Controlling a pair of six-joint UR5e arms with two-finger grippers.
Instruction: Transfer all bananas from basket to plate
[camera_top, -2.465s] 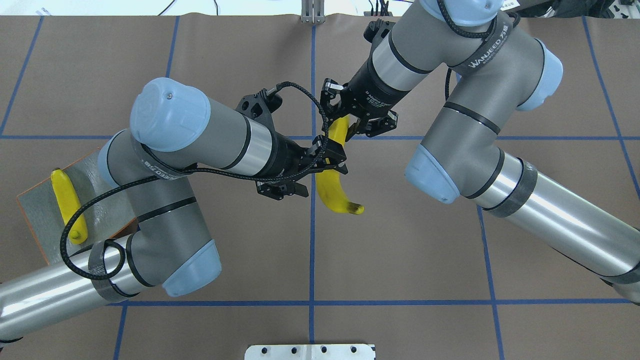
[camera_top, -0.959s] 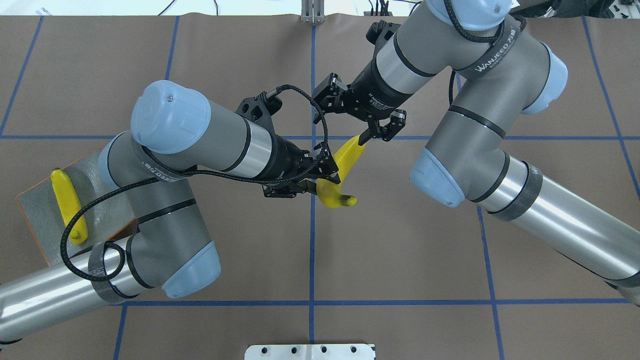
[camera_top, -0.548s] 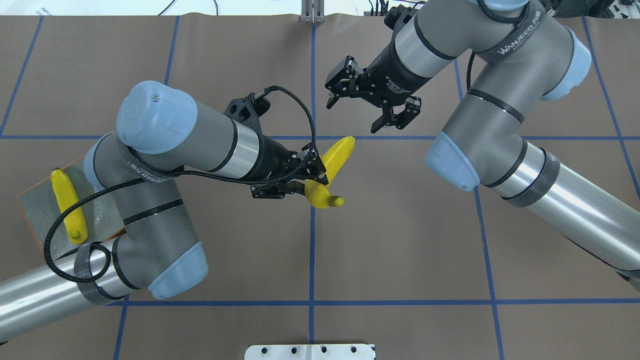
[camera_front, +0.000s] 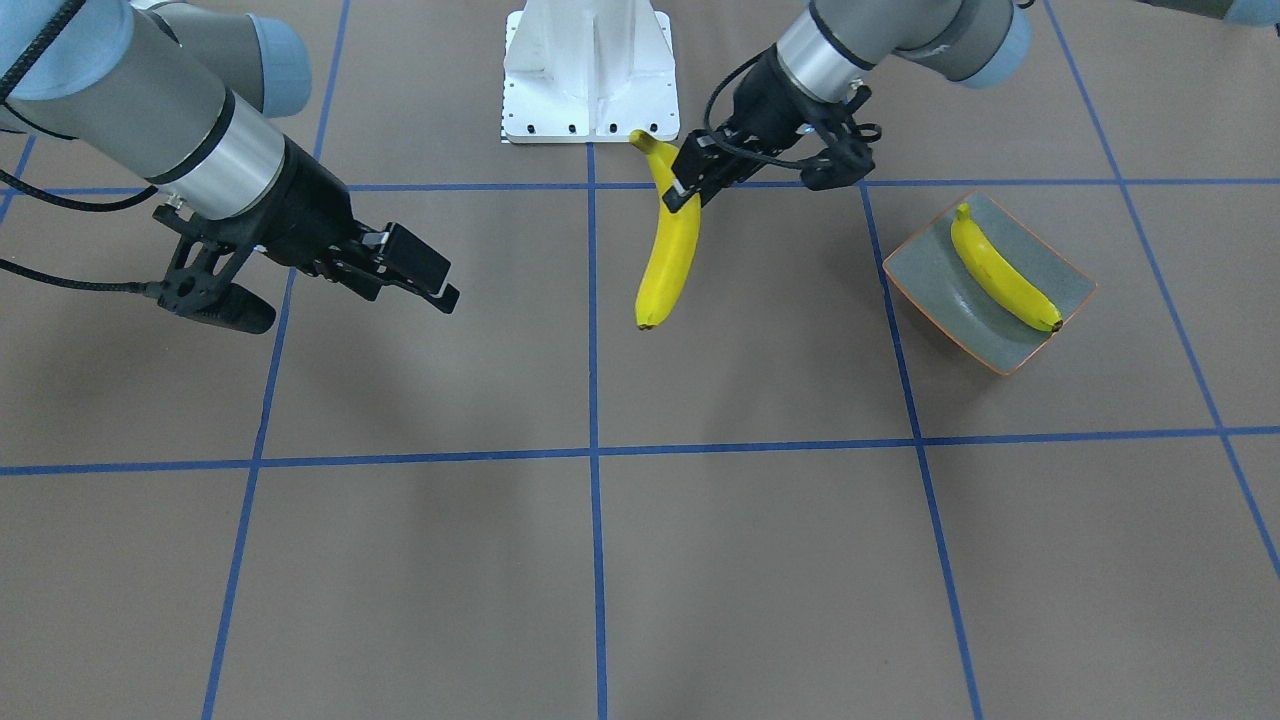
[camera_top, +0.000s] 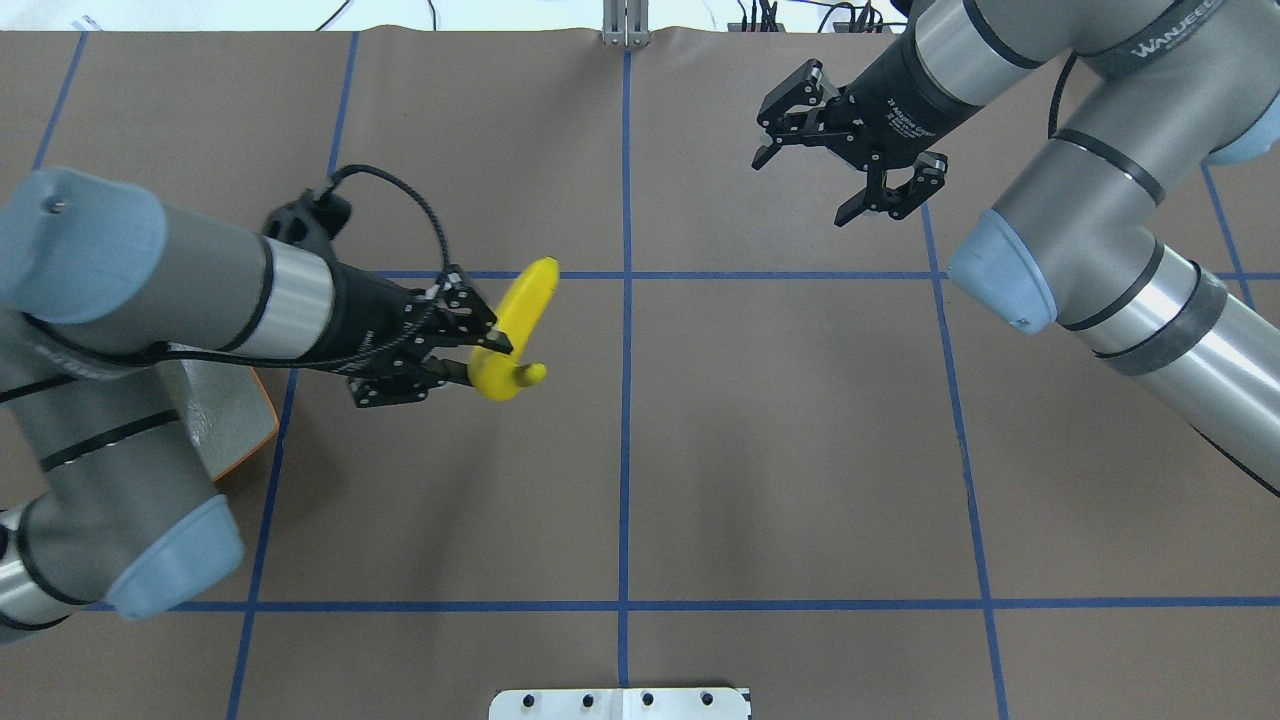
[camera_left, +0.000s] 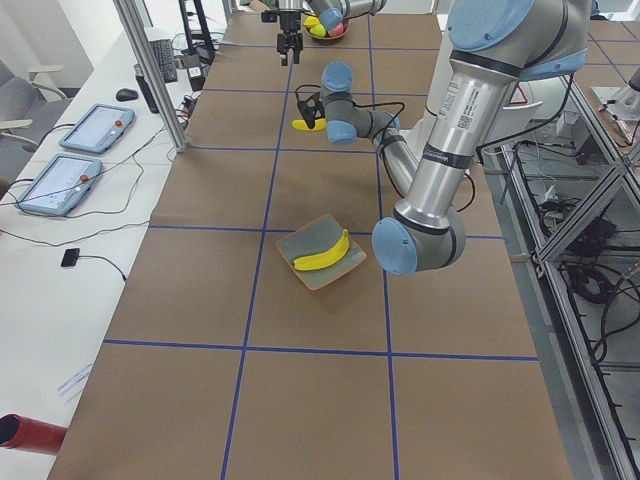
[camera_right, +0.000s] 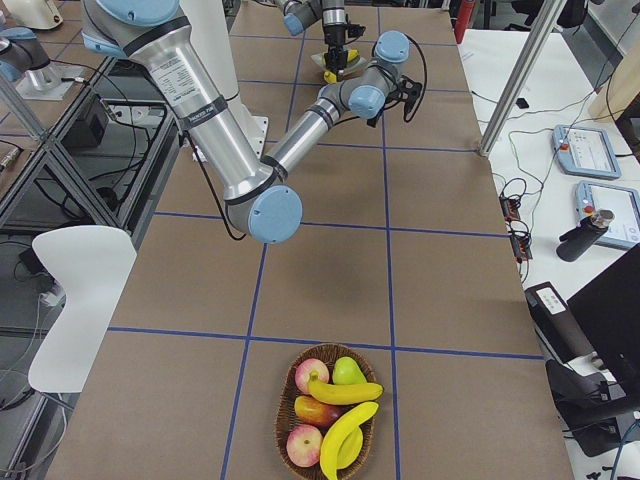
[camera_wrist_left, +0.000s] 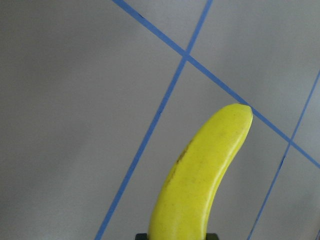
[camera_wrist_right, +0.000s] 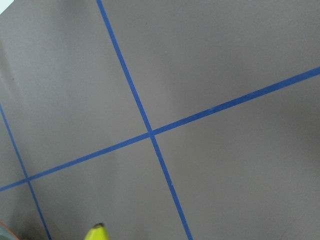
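Bananas – four counted. One banana (camera_front: 668, 250) was clamped in the left gripper (camera_front: 692, 186), the fingers closed across it close to the stem end. The long body projected forward past the fingertips and sat clear of the table. In my judgement this end grip was deliberate. It leaves most of the fruit free ahead of the hand, so the body can be laid down first and the fingers need not enter the dish.

A second banana (camera_front: 1003, 270) lay on the plate (camera_front: 925, 285), set diagonally toward one side, with bare dish beside it. That spare strip appeared wide enough for the carried fruit. The plate stood off to the side of the left gripper, near it but not under it, so the carry was judged not yet complete.

The right gripper (camera_top: 803, 188) was well apart from the left one, across the table from the held banana's tip. Its jaws were spread and nothing was between them. It was free for the next pick.

The basket (camera_right: 286, 402) sat at the table's end, far beyond the right gripper and farthest from the left. It showed only in the two side views. Two bananas (camera_right: 345, 392) were lying in it on top of apples (camera_right: 310, 377) and a pear (camera_right: 347, 371). Task judged about half done.
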